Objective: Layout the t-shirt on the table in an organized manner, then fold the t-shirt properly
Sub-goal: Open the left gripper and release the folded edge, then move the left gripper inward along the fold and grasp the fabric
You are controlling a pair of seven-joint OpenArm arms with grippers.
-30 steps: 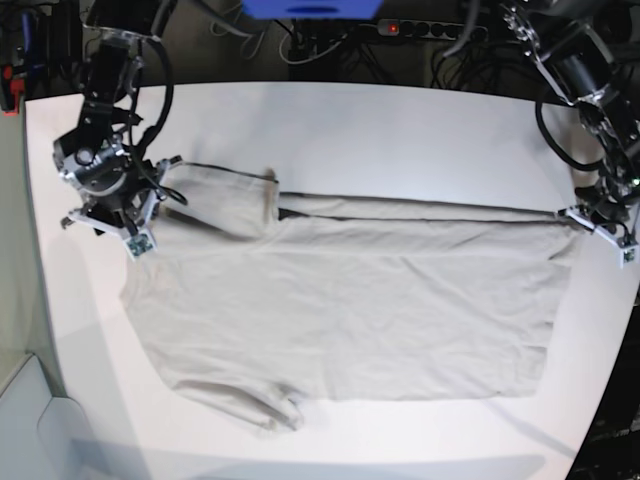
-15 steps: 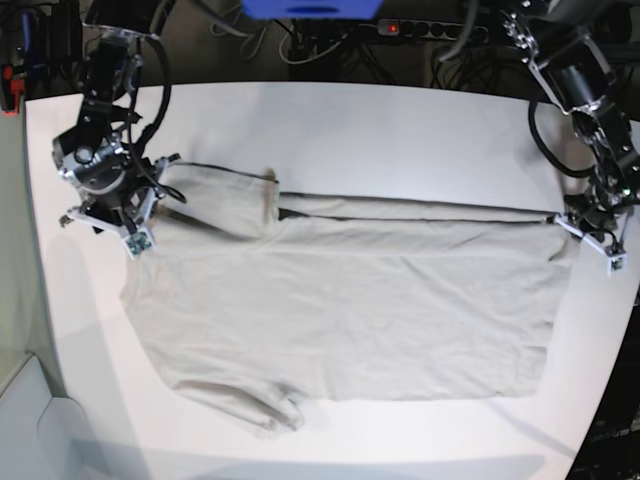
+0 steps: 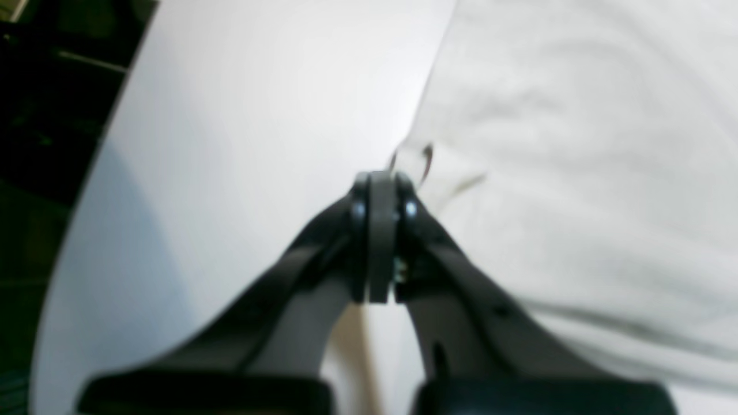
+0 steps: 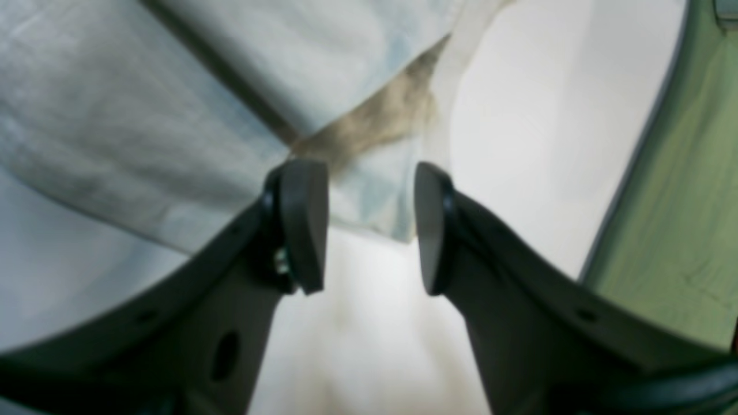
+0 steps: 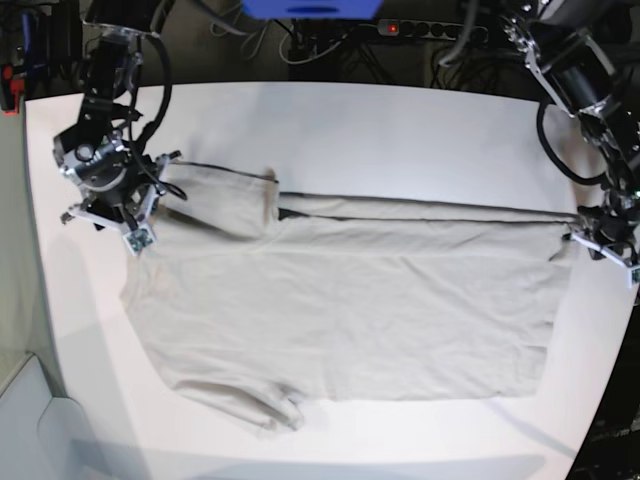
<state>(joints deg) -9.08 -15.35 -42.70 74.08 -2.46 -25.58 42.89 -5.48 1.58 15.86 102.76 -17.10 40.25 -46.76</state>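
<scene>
Seemingly still laying out, the plain beige cotton t-shirt [image 5: 340,310] lies mostly flat on the white matte desk [image 5: 400,140]. The left hand [image 3: 377,184] is pressed closed beside the hem corner, holding nothing visible; the right hand [image 4: 369,230] gapes half-wide around a sleeve edge. Next likely comes closing on that edge.

Both arms [image 5: 100,150] are black with silver joints, looping black cables, and dark curved fingers [image 4: 302,225].

Left pincer [image 3: 377,190] low, jaws pressed tight together; right pincer [image 4: 369,230] low too, jaws parted.
</scene>
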